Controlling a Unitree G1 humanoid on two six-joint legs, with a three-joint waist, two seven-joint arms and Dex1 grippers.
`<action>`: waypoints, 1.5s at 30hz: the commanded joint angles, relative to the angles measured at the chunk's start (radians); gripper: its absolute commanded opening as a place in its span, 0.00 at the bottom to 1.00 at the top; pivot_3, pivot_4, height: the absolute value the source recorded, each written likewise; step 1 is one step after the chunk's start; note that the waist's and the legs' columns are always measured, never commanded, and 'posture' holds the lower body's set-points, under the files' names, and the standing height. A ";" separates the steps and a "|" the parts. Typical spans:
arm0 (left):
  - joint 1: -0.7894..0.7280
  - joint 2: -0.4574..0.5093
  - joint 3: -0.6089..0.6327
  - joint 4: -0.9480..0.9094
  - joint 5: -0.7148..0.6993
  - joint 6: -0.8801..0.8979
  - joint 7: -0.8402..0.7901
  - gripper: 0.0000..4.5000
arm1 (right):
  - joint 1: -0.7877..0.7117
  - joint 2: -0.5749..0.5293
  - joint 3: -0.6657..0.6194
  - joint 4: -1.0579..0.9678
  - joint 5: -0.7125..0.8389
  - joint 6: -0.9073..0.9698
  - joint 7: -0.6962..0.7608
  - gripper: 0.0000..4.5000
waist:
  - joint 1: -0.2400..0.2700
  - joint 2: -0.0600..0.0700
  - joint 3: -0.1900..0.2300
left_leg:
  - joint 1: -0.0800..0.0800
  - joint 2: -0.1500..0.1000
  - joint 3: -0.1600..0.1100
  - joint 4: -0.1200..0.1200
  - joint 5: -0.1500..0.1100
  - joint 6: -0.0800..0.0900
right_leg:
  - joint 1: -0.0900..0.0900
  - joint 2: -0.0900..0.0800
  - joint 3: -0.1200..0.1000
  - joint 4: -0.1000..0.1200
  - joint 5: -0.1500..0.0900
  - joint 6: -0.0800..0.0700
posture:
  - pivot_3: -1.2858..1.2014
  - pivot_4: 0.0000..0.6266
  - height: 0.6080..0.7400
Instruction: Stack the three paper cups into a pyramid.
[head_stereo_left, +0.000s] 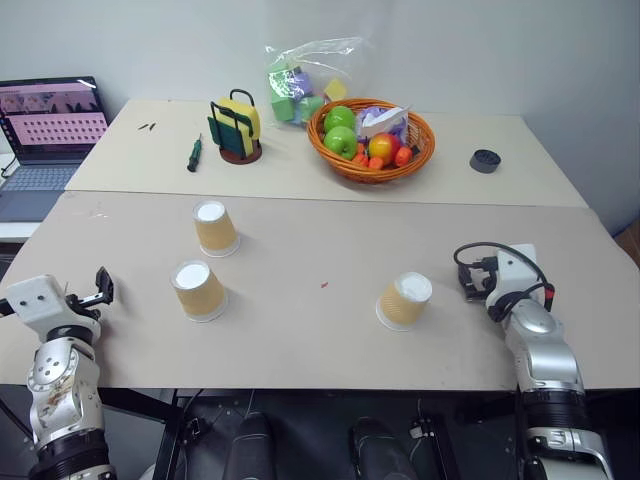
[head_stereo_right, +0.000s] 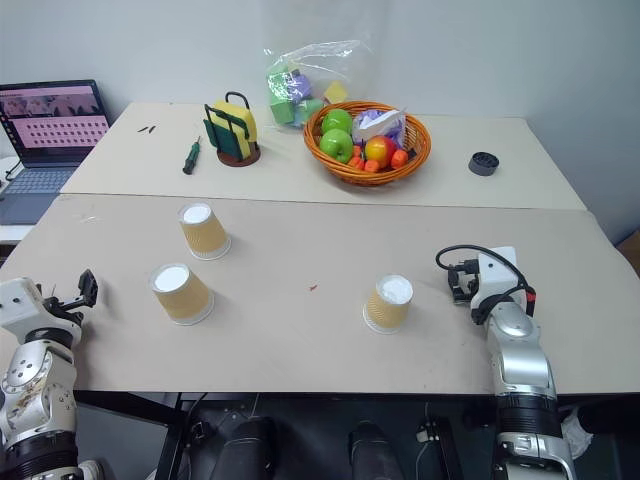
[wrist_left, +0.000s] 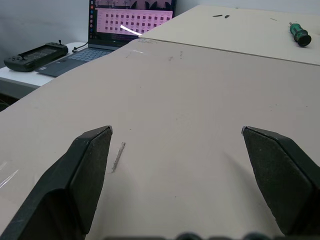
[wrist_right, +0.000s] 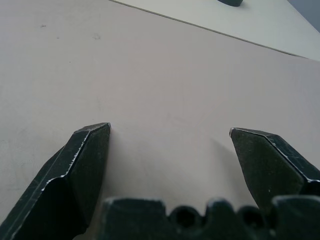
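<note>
Three paper cups, all upside down with white bases up, sit apart on the near table (head_stereo_left: 300, 340). None is stacked; pyramid not begun.

Cup positions, read on a clock face centred on the near table in the head view:
- rear-left cup (head_stereo_left: 215, 228) at about 10 o'clock.
- front-left cup (head_stereo_left: 198, 290) at about 8 o'clock, near the first but not touching.
- right cup (head_stereo_left: 404, 300) at about 4 o'clock, well apart from the other two. It looks tipped slightly toward the right, though this may be only the camera angle.

Grippers:
- right gripper (head_stereo_left: 468, 281) just above the table, jaws wide, nothing held. The right wrist view shows bare table between the fingers (wrist_right: 85, 165).
- left gripper (head_stereo_left: 103, 285) at the table's left edge, jaws wide, nothing held. It points off toward the laptop (wrist_left: 131, 20), not at a cup.

Key relation: the right cup lies at roughly 9 o'clock from the right gripper, close beside it. That arm is plainly the nearer one for this cup. The two left cups lie at 1 to 3 o'clock from the left gripper, the front one nearer.

Judgement: the pair on the left suits as the base once nudged together. The right cup is the likely top piece. Its long axis stands near vertical, so a side grasp across the tapered wall seems called for.
</note>
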 joint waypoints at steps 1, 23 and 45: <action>-0.011 0.009 -0.015 -0.051 -0.005 0.011 -0.014 0.99 | -0.034 -0.006 -0.062 -0.007 0.013 -0.001 -0.050 1.00 | 0.000 0.000 0.000 | 0.000 0.000 0.000 0.000 0.000 0.000 | 0.000 0.000 0.000 0.000 0.000 0.000 | 0.52 0.24 0.46; 0.076 0.069 -0.063 -0.068 -0.010 0.030 -0.227 0.99 | -0.134 -0.467 0.085 -0.880 0.932 0.586 0.800 1.00 | -0.004 0.002 0.001 | -0.009 -0.003 -0.007 0.000 -0.002 0.002 | -0.005 -0.002 -0.006 0.004 -0.004 -0.005 | 0.52 0.24 0.46; 0.184 0.408 -0.205 -0.431 -0.120 0.177 -0.776 0.99 | -0.130 -0.421 0.248 -0.817 0.651 0.422 0.845 1.00 | -0.001 0.001 0.002 | -0.005 -0.001 -0.003 -0.001 -0.003 0.000 | -0.005 -0.004 -0.006 0.000 -0.008 -0.015 | 0.52 0.24 0.46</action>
